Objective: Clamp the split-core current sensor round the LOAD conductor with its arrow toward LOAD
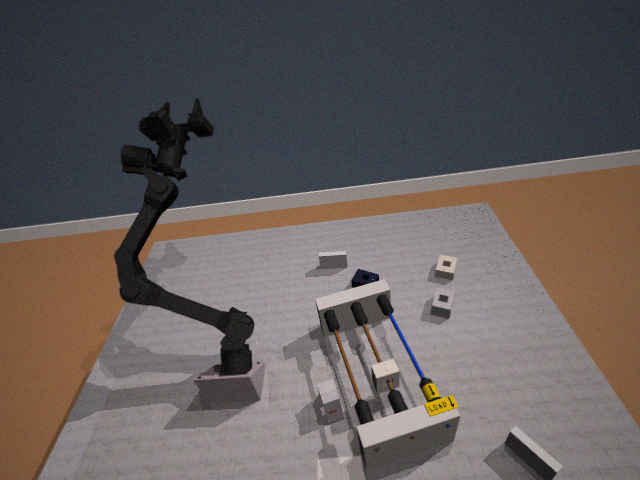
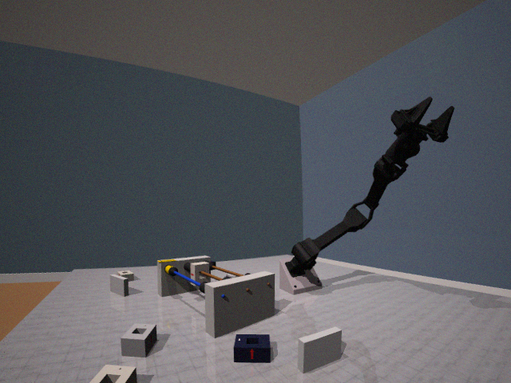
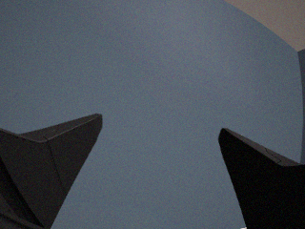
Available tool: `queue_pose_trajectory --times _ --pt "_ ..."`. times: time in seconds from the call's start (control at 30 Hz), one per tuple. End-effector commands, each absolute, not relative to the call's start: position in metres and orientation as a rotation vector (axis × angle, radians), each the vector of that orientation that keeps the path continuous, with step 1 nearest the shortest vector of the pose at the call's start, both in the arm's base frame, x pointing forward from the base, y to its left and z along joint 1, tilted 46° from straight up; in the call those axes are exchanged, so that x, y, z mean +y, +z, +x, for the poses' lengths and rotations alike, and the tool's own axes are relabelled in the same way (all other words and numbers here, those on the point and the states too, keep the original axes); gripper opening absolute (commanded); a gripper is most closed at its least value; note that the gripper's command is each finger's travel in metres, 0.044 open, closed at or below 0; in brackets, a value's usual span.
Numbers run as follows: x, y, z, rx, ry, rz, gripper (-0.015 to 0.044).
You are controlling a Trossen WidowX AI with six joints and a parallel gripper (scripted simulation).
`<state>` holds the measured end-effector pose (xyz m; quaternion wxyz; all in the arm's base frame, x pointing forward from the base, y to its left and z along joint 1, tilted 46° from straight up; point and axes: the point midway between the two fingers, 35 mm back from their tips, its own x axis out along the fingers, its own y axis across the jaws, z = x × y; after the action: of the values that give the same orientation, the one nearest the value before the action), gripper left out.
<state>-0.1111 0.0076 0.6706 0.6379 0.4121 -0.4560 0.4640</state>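
The open sensor point(image 1: 330, 411) appears to be the pale piece with a red mark, standing left of the conductor rig in the top view; the rig mostly hides it in the exterior view. The LOAD conductor point(image 1: 407, 345) point(image 2: 185, 278) is blue, with a yellow sleeve point(image 1: 429, 391) point(image 2: 168, 270) at one end. The yellow LOAD marker point(image 1: 440, 406) point(image 2: 166, 260) sits on the end block beside it, its black arrow pointing outward past the block. My gripper point(image 1: 181, 101) point(image 2: 441, 102) point(image 3: 162, 128) is open and empty, raised high and far from the sensor.
Two copper conductors run beside the blue one; the middle one carries a cream block point(image 1: 388, 372) point(image 2: 200, 270). End blocks point(image 1: 408, 441) point(image 2: 247, 306) stand upright. A navy block point(image 1: 365, 277) point(image 2: 243, 354), a grey block point(image 1: 441, 311) point(image 2: 132, 347) and pale slabs point(image 1: 332, 259) point(image 2: 319, 350) stand around the rig.
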Motion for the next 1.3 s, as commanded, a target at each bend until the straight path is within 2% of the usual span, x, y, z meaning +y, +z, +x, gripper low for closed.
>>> queue_pose_trajectory --times 0.0,0.4,0.7,1.0,1.27 --pt "0.018 0.661 -0.041 -0.975 0.877 0.873 0.044" --pt "0.03 0.576 0.15 -0.687 0.419 0.587 0.044" --pt "0.02 0.465 0.256 -0.4 0.165 0.313 0.044" --pt "0.002 0.333 0.314 -0.074 0.007 0.021 0.044" --pt "-0.001 0.322 0.317 -0.041 0.0 -0.002 0.044"
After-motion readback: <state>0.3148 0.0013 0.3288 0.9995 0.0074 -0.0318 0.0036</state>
